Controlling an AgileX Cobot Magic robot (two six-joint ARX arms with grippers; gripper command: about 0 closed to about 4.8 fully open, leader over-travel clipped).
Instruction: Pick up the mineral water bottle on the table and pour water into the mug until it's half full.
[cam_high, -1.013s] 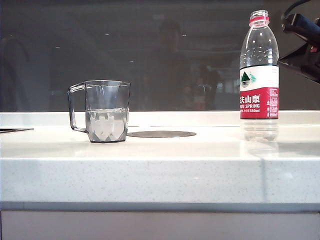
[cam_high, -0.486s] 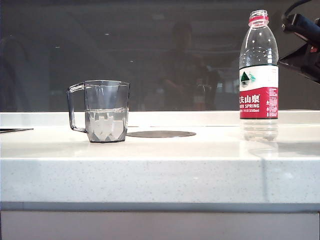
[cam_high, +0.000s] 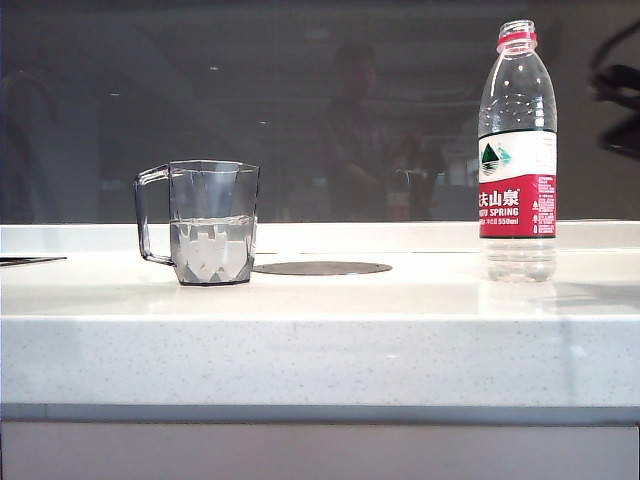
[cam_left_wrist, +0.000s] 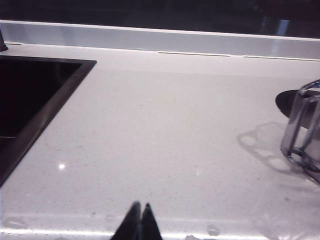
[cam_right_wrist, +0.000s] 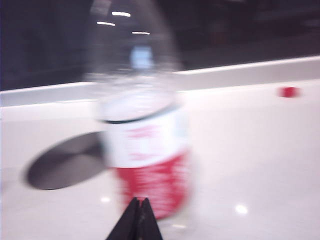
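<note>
A tall clear plastic mineral water bottle with a red neck ring and red-and-white label stands uncapped and upright at the right of the wide white speckled stone table. Well apart to its left sits a grey-tinted faceted plastic mug, angular handle outward, clear water about halfway up. The pour looks done (judging by that level). The right gripper, fingers pressed together and empty, points at the bottle's label. The left gripper, fingers likewise together, hovers back at the countertop's front edge, away from the mug. Next, only parking the right arm.
</note>
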